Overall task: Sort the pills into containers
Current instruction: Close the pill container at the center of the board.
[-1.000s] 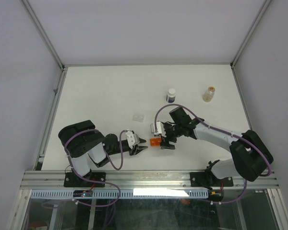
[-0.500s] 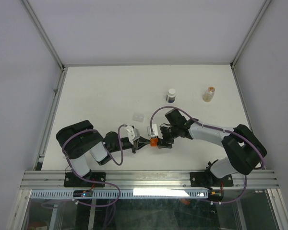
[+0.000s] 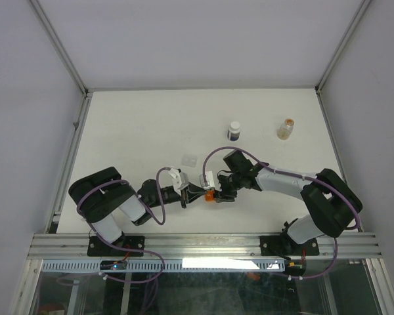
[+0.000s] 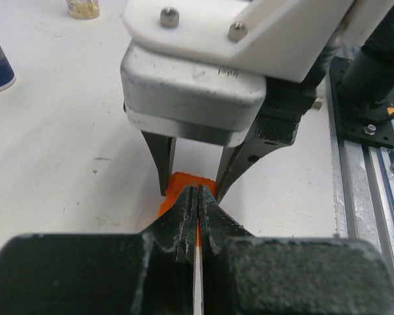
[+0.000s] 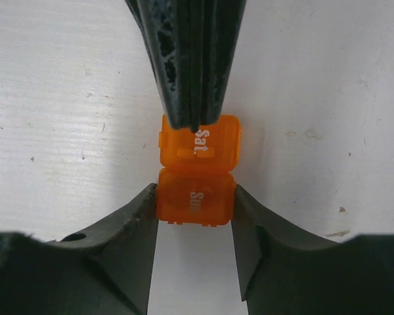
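- Scuffed white bench (image 3: 138, 131) is sitting between pale walls (image 3: 26, 98).
- Right jaws are gripping orange pill box (image 5: 196, 187); left jaws, pressed together, are sitting at its other end.

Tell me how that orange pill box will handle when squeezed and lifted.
Probably light: the pill box is small translucent plastic. Likely stiff enough in the right tool, though smooth sides may slip. Its two joined cells might flex.

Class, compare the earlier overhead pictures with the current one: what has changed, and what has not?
The left gripper rose beside the orange pill box and shut, tips on its Sat. lid. The right gripper narrowed onto the box's Sun. end, its arm shifting slightly left. The box, white bottle and clear vial stayed put.
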Available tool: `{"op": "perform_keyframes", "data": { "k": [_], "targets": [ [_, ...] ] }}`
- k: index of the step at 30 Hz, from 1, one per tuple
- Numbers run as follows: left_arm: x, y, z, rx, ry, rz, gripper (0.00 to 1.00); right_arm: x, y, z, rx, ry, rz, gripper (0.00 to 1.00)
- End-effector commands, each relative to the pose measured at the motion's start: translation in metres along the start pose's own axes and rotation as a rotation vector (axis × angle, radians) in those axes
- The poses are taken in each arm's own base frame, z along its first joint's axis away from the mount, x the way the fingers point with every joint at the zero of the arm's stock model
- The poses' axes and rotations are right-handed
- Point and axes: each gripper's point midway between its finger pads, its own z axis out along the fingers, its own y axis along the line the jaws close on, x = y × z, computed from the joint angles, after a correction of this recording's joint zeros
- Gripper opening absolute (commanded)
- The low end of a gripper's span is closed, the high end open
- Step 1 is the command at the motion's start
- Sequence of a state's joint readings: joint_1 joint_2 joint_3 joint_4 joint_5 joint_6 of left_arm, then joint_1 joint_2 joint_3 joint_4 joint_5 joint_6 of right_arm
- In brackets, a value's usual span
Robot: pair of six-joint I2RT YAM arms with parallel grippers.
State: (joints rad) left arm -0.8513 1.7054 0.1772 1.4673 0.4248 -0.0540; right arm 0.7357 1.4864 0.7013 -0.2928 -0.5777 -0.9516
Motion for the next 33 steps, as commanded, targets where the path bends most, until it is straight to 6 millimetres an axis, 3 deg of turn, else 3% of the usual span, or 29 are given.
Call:
{"op": "perform_keyframes", "data": {
  "k": [1,8,18,33],
  "targets": [
    [-0.072,-0.012,0.007,0.063,-0.242,0.075,0.00,-0.015,-0.014,-0.002,0.032,-0.024,-0.033,0.43],
    [-0.074,-0.011,0.019,0.083,-0.181,0.043,0.00,-0.017,-0.014,-0.003,0.029,-0.028,-0.025,0.43],
    [-0.031,-0.007,0.023,0.078,-0.057,-0.018,0.00,-0.017,-0.014,-0.003,0.026,-0.027,-0.016,0.42],
    [-0.028,0.004,0.019,0.021,0.025,0.027,0.00,-0.014,-0.013,-0.001,0.011,-0.007,-0.001,0.42]
  ]
}}
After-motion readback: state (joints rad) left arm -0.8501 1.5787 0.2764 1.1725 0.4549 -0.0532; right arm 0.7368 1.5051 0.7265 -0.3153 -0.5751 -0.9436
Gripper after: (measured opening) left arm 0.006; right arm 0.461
